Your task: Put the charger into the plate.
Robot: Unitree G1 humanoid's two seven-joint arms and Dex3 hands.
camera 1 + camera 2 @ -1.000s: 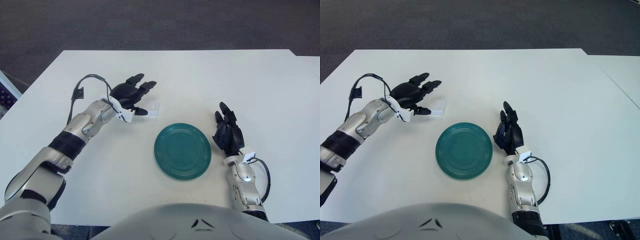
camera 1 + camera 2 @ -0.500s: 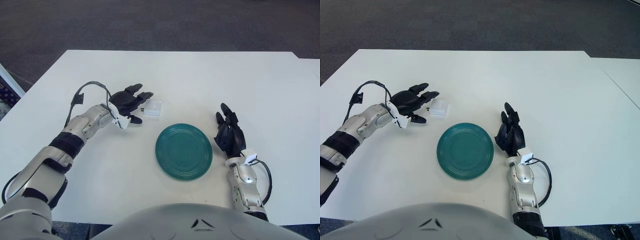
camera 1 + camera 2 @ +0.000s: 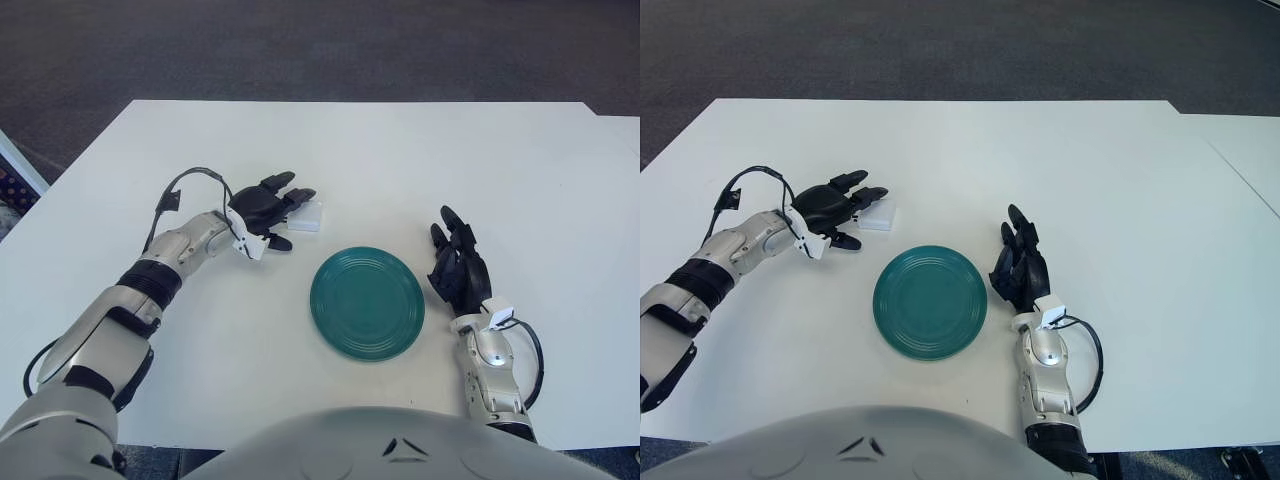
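Note:
The charger [image 3: 306, 217] is a small white block lying on the white table, up and left of the teal plate [image 3: 367, 302]. My left hand [image 3: 267, 208] is at the charger's left side, fingers spread over its left edge and thumb below it, not closed on it. In the right eye view the charger [image 3: 878, 216] sits just right of the left hand [image 3: 837, 207], above the plate [image 3: 930, 301]. My right hand [image 3: 458, 268] rests open on the table right of the plate.
The white table [image 3: 380, 160] extends far and right. Its left edge [image 3: 60, 175] borders dark carpet. A black cable [image 3: 180, 185] loops off my left wrist.
My left hand has moved down toward the charger and now reaches over its left edge. The charger, plate and right hand have not moved in the last half second.

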